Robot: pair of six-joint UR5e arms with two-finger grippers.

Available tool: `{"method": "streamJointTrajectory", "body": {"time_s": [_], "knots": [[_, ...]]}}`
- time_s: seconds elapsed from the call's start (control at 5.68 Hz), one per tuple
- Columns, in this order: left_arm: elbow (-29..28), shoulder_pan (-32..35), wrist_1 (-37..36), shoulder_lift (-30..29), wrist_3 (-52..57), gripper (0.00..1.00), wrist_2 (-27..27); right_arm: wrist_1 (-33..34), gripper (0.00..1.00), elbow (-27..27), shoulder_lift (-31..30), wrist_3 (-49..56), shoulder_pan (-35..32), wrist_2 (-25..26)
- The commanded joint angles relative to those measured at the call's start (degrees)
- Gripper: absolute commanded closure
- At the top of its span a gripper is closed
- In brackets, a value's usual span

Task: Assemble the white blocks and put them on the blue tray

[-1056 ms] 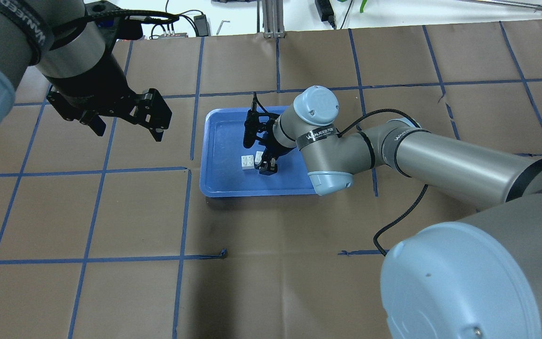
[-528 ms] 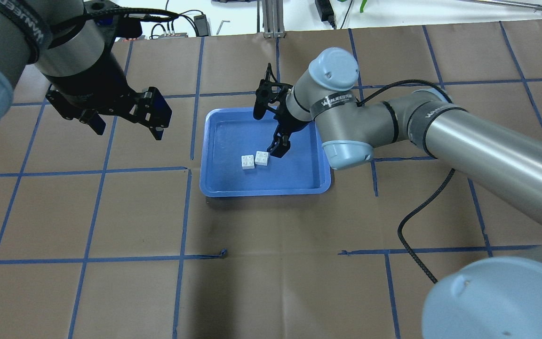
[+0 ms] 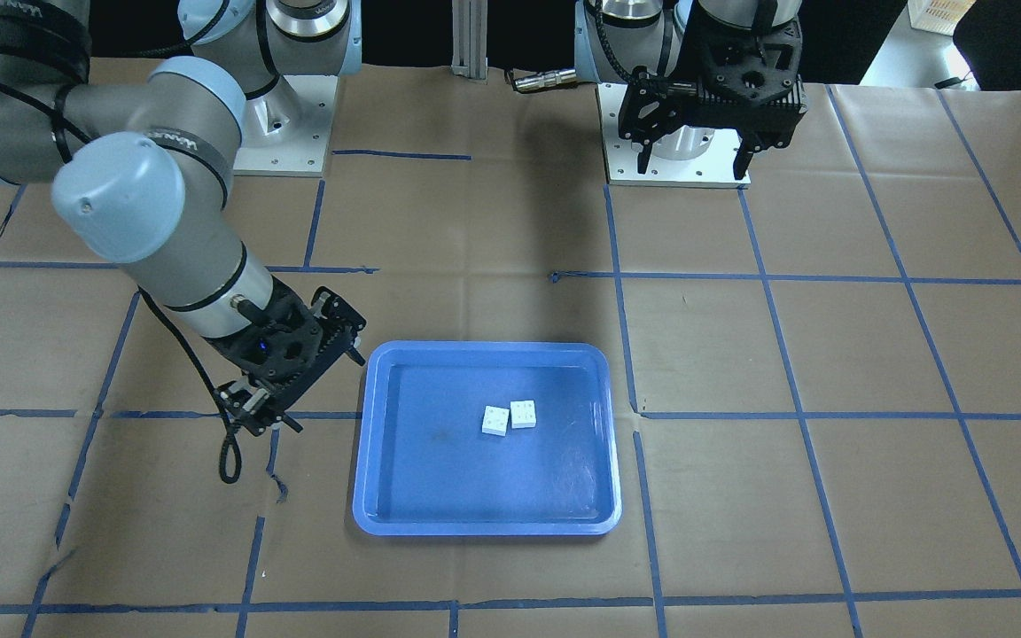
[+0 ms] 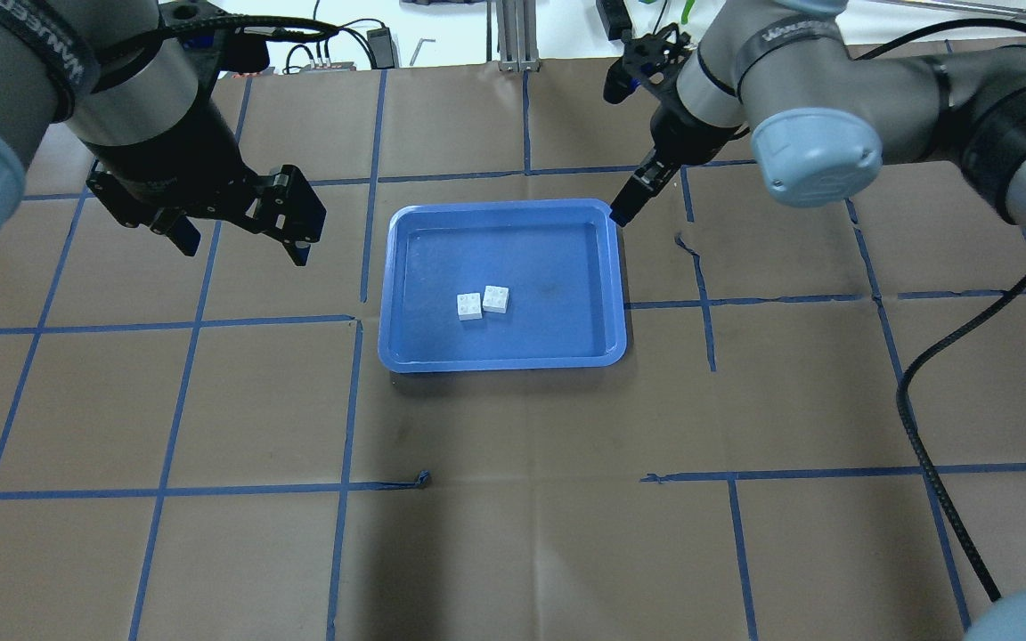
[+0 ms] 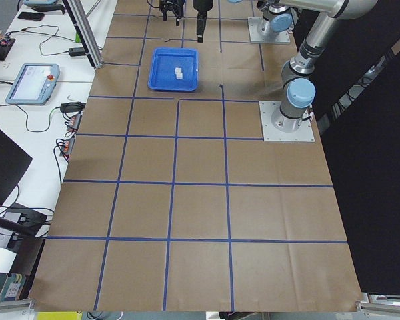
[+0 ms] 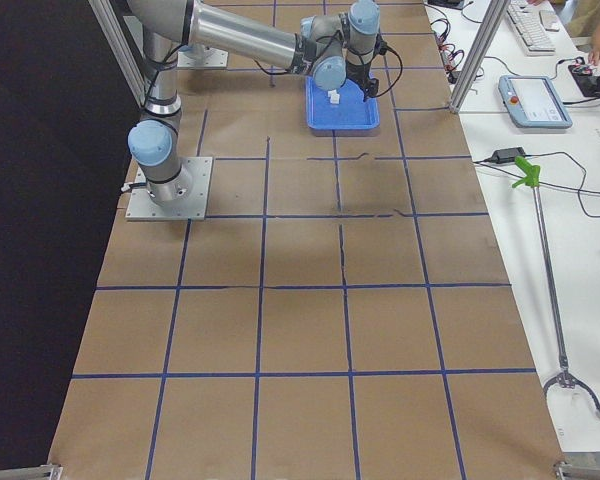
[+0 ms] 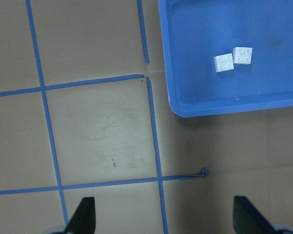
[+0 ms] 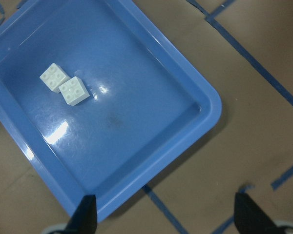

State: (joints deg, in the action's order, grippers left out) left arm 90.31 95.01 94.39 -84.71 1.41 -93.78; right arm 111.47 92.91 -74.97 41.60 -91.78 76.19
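Two white blocks (image 4: pixel 470 306) (image 4: pixel 496 299) lie side by side, studs up, near the middle of the blue tray (image 4: pixel 502 363). They are not stacked. They also show in the front view (image 3: pixel 494 420) (image 3: pixel 523 414), the left wrist view (image 7: pixel 223 63) and the right wrist view (image 8: pixel 73 91). My right gripper (image 4: pixel 624 209) is open and empty, raised over the tray's far right corner. My left gripper (image 4: pixel 241 240) is open and empty, held high over the table to the left of the tray.
The table is brown paper with a grid of blue tape. A loose curl of tape (image 4: pixel 421 481) lies near the tray's front. The arm base plates (image 3: pixel 688 151) (image 3: pixel 284 142) stand on the robot's side. Cables and an aluminium post (image 4: pixel 513 44) lie past the far edge.
My right gripper has let go of the right block, risen and moved back and right, from the tray's middle to past its far right corner. The left arm has not moved.
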Motion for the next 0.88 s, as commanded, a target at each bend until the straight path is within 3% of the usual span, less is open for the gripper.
{"method": "streamJointTrajectory", "body": {"time_s": [0.0, 0.18, 0.35, 0.7], "knots": [[-0.2, -0.2, -0.1, -0.1, -0.8, 0.01, 0.1, -14.5, 0.0, -1.3, -6.8, -15.5, 1.6, 5.7], [-0.3, -0.6, -3.0, -0.3, -2.3, 0.01, 4.2, -21.1, 0.0, -3.1, -8.5, -24.8, 1.7, 9.6], [-0.2, -0.6, -3.9, -0.6, -2.4, 0.01, 4.0, -23.5, 0.0, -5.7, -9.7, -35.5, 1.6, 9.7], [-0.5, -0.5, -3.9, -0.7, -2.3, 0.01, 4.0, -29.8, 0.0, -8.3, -12.6, -38.4, 1.8, 11.2]]}}
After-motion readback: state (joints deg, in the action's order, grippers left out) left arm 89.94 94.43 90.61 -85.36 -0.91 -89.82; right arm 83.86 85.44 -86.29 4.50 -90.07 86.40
